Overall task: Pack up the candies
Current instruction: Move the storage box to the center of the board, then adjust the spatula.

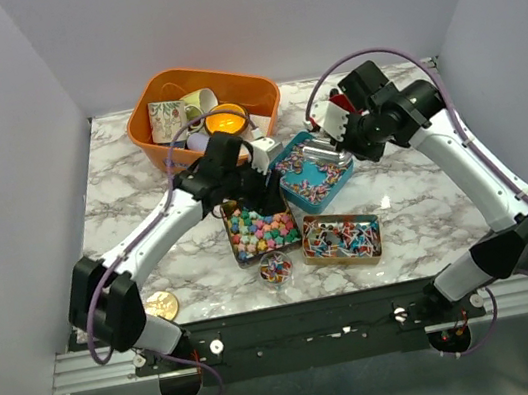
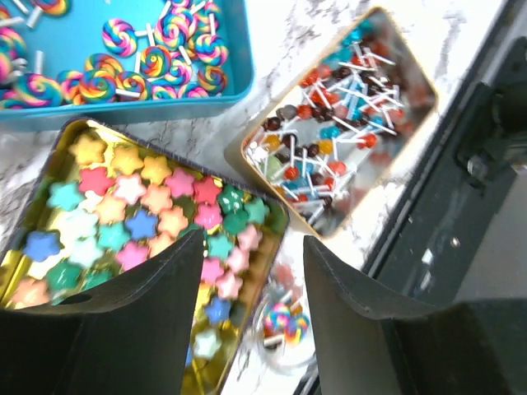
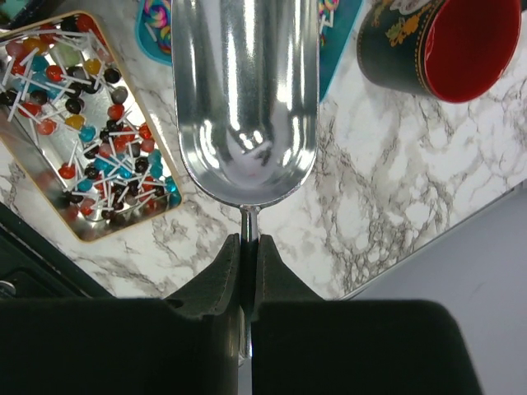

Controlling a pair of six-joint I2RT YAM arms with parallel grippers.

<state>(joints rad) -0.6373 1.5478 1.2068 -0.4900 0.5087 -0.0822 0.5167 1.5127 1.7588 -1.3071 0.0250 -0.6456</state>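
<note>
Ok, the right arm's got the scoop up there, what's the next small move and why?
Probably tip the scoop down into the blue tin. The right gripper is shut on its handle, the bowl looks empty, and its front hangs over the swirl lollipops, so there is nothing to carry yet.

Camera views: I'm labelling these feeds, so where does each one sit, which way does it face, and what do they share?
Top external: above and behind the bases, looking down on the marble table; both arms show whole.
Left wrist: on the left arm, facing down at the star candies; open left gripper at the bottom.
Right wrist: facing down along the scoop; right gripper shut on its handle.
Shared: the ball lollipops appear in all three.
</note>
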